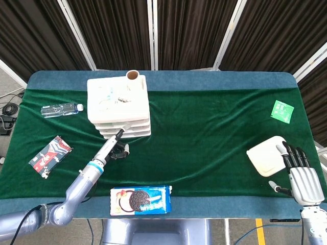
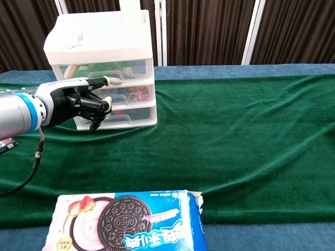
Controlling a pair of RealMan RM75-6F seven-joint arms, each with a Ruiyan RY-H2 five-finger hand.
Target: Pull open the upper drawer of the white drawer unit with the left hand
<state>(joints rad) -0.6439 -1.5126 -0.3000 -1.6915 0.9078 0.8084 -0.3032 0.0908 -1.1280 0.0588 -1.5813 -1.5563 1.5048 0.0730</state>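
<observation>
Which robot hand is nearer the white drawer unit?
Left. The left robot hand reaches to the front of the white drawer unit; the right robot hand rests far across the table.

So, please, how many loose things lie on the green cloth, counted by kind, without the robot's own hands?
Drawer units: 1, the white drawer unit
Bottles: 1, the water bottle
Snack packs: 2, the Oreo box and the red and dark packet
White lidded boxes: 1
Green sachets: 1
Cardboard tubes: 0, the tube stands on top of the unit
Total: 6
</observation>
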